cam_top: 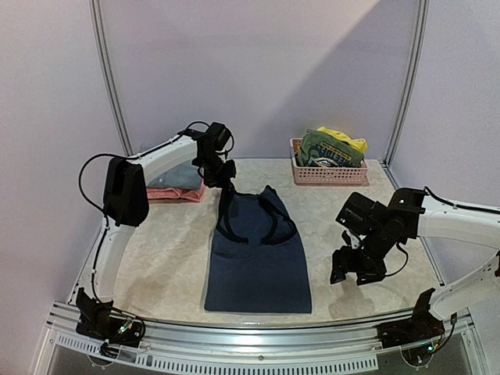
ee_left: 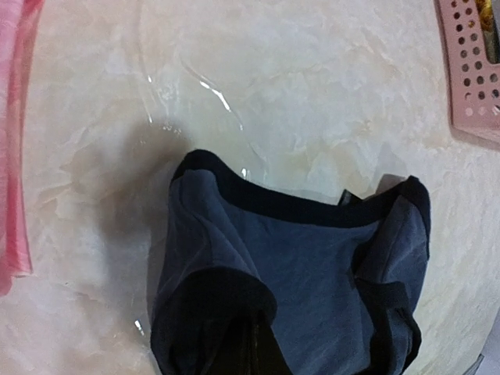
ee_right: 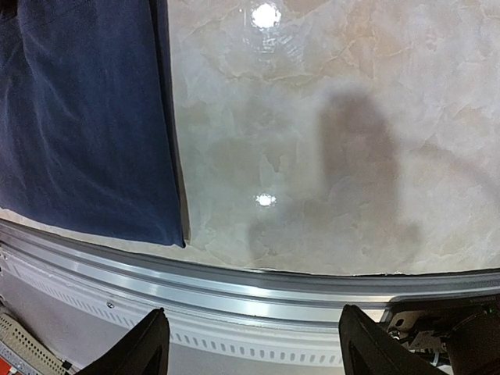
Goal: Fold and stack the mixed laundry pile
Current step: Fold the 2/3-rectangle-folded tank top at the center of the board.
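A navy sleeveless top (cam_top: pixel 258 262) lies flat in the middle of the table, hem toward the near edge. My left gripper (cam_top: pixel 221 181) is shut on its far left shoulder strap and holds that strap raised off the table. In the left wrist view the dark strap of the navy top (ee_left: pixel 312 266) wraps over the left gripper (ee_left: pixel 262 348). A green printed tee (cam_top: pixel 332 148) and a yellow piece (cam_top: pixel 348 139) sit in the pink basket (cam_top: pixel 328 173). My right gripper (cam_top: pixel 350 275) hangs open and empty over the table's near right edge, right of the top's hem (ee_right: pixel 86 125).
A folded stack of pink and grey cloth (cam_top: pixel 176 186) lies at the far left, under the left arm; its pink edge (ee_left: pixel 12 156) shows in the left wrist view. The basket's corner (ee_left: pixel 473 70) is at the far right. An aluminium rail (ee_right: pixel 273 289) borders the near edge.
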Robot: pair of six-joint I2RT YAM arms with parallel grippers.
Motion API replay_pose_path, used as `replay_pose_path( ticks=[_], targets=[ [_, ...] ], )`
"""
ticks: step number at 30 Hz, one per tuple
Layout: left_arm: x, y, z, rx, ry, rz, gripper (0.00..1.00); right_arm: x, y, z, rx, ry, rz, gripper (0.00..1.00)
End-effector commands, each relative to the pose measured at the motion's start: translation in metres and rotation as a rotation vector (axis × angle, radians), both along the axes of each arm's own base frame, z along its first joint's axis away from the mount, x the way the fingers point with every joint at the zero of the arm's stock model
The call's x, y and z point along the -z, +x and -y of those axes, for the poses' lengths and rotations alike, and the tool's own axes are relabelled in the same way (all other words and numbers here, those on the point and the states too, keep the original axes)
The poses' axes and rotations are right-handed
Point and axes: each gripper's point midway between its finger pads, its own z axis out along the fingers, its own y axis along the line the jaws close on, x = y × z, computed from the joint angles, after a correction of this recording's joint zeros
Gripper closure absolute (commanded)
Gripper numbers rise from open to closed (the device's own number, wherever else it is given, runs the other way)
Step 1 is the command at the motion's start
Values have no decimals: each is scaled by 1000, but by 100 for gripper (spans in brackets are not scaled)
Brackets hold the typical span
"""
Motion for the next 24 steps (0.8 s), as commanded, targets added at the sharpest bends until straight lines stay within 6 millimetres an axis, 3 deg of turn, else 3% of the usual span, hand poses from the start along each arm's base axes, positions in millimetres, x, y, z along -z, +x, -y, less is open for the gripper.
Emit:
replay_pose_path(
  ticks=[1, 7, 11, 13, 18, 24],
  targets=[
    [41, -6, 9, -50, 22, -78, 100, 0, 2, -1, -20, -13, 9, 25],
    [67, -2, 12, -72, 37, -95, 100, -3, 6, -4, -43, -26, 14, 24],
    [64, -1, 22, -52, 4, -88, 95, -8, 13, -9, -66, -33, 31, 24],
    [50, 1, 28, -44, -24, -65, 91, -10, 17, -12, -79, -41, 37, 24],
    [-8, 12, 37, -21, -136, 18, 78, -20, 35, -26, -112, -33, 89, 25],
    [-53, -2, 42, 56, -217, 28, 70, -26, 58, -42, -103, 28, 136, 24]
  ],
)
